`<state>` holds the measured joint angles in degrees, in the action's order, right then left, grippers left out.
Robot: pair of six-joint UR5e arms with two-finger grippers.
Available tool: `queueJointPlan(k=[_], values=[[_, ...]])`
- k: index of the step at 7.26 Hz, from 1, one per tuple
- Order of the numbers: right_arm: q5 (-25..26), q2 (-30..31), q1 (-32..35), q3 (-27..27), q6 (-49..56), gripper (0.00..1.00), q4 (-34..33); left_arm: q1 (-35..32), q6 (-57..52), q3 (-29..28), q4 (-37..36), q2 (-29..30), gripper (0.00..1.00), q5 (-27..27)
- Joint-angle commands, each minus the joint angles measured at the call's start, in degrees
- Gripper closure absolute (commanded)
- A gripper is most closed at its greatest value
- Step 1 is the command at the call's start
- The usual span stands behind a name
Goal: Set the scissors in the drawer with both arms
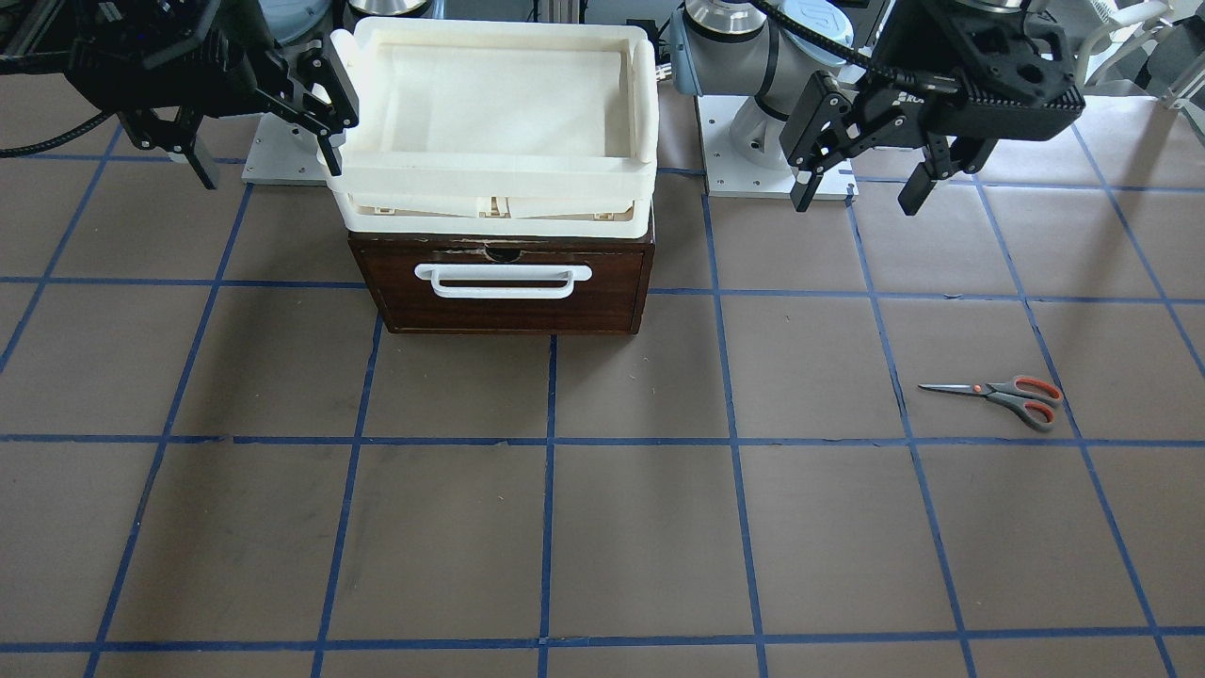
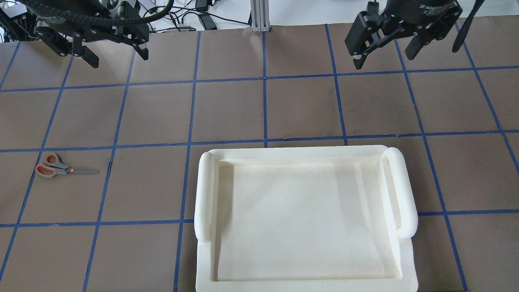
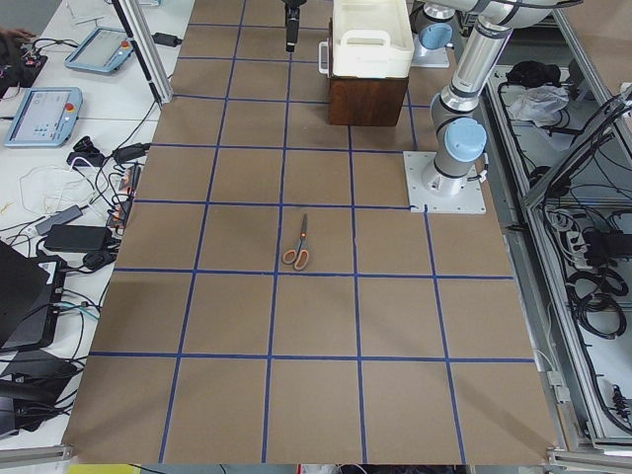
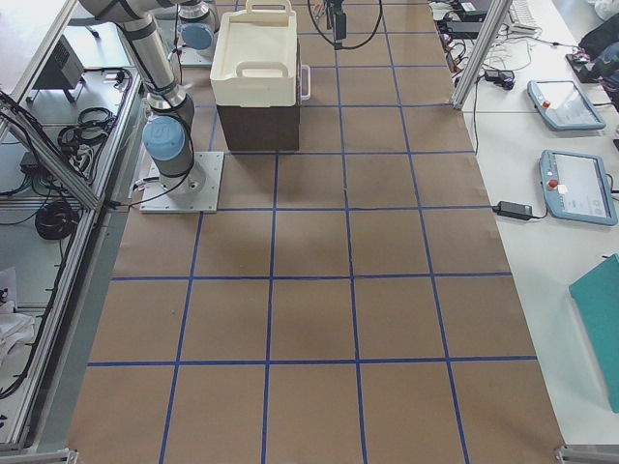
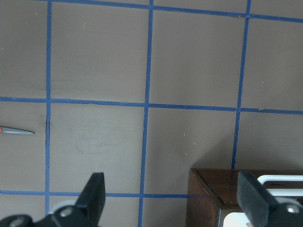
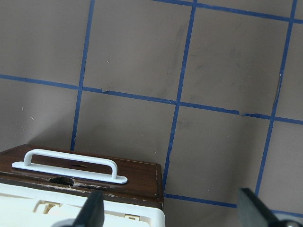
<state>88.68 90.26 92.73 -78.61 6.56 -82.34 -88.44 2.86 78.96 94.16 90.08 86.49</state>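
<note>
Scissors point(image 2: 67, 169) lie flat mid-left overhead, drawer point(image 1: 508, 299) shut — so left gripper point(image 2: 118, 59) and right gripper point(image 2: 384, 56) hang spread, empty, probably poised to start.

Only thing I can make out is "2F Adaptive" on the right pincer point(image 2: 384, 61) body, rest's too blurry.

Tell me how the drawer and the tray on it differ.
The drawer is dark brown wood; the tray is cream-white plastic. The drawer is shut, while the tray is open on top. The drawer has one bar handle on its front; the tray has a rounded handle at each end. Both are rectangular.
</note>
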Motion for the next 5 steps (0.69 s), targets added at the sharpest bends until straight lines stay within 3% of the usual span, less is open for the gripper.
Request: queueJointPlan(k=[1,4,5], values=[[0.2,0.0,0.0,-0.1,-0.3,0.00,0.1,0.0,0.1,-0.1,-0.5,1.9,0.00,1.9],[-0.4,0.1,0.3,-1.4,-0.4,0.00,0.1,0.3,-1.0,-0.1,-0.2,1.9,0.00,2.9],[-0.7,-0.3,0.3,-2.2,0.8,0.00,-1.2,5.9,-11.5,0.0,0.0,2.1,0.00,3.6]])
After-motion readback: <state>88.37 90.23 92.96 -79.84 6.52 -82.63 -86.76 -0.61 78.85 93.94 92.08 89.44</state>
